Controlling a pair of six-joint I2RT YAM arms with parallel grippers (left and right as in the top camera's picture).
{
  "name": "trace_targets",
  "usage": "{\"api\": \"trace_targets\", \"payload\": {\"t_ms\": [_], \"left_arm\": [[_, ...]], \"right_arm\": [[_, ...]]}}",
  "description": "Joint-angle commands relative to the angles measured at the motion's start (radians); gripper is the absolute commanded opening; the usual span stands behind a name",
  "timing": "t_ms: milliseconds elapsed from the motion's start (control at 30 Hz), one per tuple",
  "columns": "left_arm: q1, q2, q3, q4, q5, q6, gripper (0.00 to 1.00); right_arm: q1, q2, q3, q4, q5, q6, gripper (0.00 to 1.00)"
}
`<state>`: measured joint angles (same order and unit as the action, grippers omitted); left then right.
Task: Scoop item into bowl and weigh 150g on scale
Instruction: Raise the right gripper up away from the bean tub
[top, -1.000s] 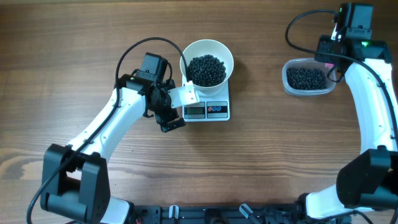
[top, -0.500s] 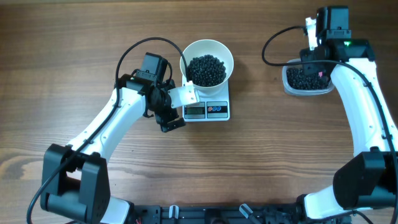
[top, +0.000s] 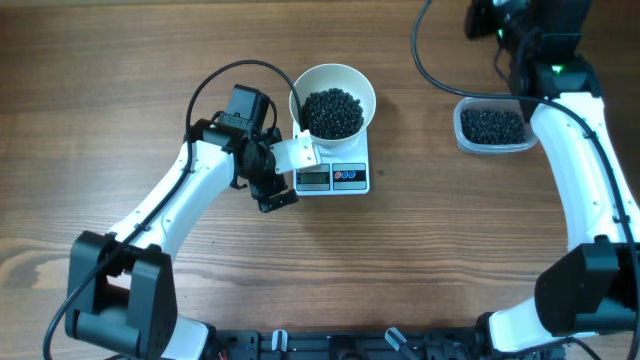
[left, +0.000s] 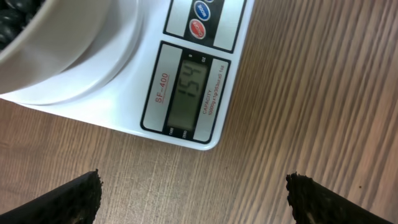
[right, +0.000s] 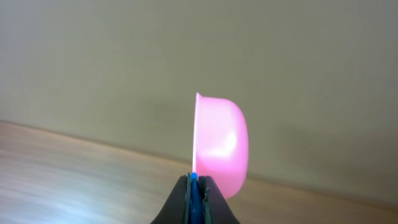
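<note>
White plastic should have your attention: the scale (top: 360, 182) carries the bowl (top: 368, 100) at its 12 o'clock end, and the beans (top: 332, 112) are heaped inside it, with more of them in the clear tub (top: 458, 125) well off at the bowl's 3 o'clock

Your left gripper (left: 194, 198) hangs at the scale's 9 o'clock, spread to its widest and holding nothing. Your right gripper (right: 194, 198) is clamped on the thin blue handle of a pink scoop (right: 221, 146), lifted beyond the tub's 12 o'clock

The display (left: 186, 93) seems to read 154, so you look slightly over the target. Take out only a few beans: bring the scoop in from 3 o'clock, skim the top of the heap without pressing on the bowl, then let the reading settle before you judge it. Keep the left gripper off the scale, since any touch would upset the figure

Only the left wrist view makes the digits readable; from overhead the display is a grey patch. The right wrist view shows the scoop on edge, its hollow hidden, so you cannot tell whether it is empty. Overhead alone shows how both arms stand
</note>
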<state>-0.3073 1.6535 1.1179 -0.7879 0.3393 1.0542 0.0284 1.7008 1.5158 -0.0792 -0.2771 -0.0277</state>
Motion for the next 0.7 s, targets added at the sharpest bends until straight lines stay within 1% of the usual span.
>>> {"api": "trace_targets", "payload": {"t_ms": [0, 233, 367, 467, 667], "left_arm": [[0.002, 0.012, -0.005, -0.001, 0.019, 0.016, 1.00], [0.002, 0.012, -0.005, -0.001, 0.019, 0.016, 1.00], [0.002, 0.012, -0.005, -0.001, 0.019, 0.016, 1.00], [0.002, 0.012, -0.005, -0.001, 0.019, 0.016, 1.00], [0.002, 0.012, -0.005, -0.001, 0.019, 0.016, 1.00]], "right_arm": [[0.073, 0.079, 0.007, 0.042, -0.159, 0.106, 0.04], [0.214, 0.208, 0.007, 0.032, -0.158, 0.105, 0.04], [0.268, 0.274, 0.007, 0.009, -0.158, 0.094, 0.04], [0.285, 0.287, 0.007, -0.037, -0.158, 0.048, 0.04], [0.301, 0.287, 0.007, -0.190, -0.140, 0.027, 0.04]]}}
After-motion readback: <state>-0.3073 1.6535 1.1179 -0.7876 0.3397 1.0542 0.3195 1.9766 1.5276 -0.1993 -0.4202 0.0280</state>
